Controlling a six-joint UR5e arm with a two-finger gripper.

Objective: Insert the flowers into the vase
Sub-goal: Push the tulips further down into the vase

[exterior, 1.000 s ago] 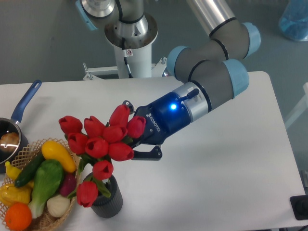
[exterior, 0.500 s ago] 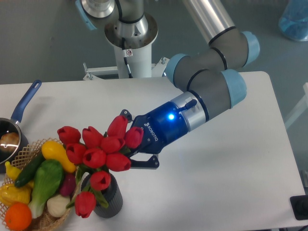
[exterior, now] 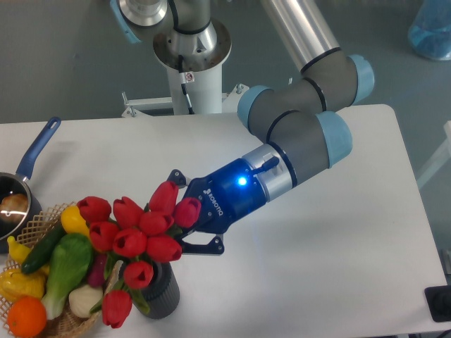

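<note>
1. Fixed camera, grip: end effector partly hidden behind the red heads; fingers apparently pinching the flowers at the stems, though the contact itself not visible.
2. Same view, position: flowers low at the counter's front left, blooms above and partly covering the vase, some drooping over the basket of vegetables. Stem ends hidden, so impossible to tell whether inside the hole.
3. Doing the step well: likely best to keep stems centred over the hole, lower slowly and straight, avoid snagging leaves on the thick rim, release only once seated.
4. Orientation: long axis tilted, heads toward upper left, stems presumably down toward the vase; bunch leaning toward the basket. Pan well apart at far left.
</note>
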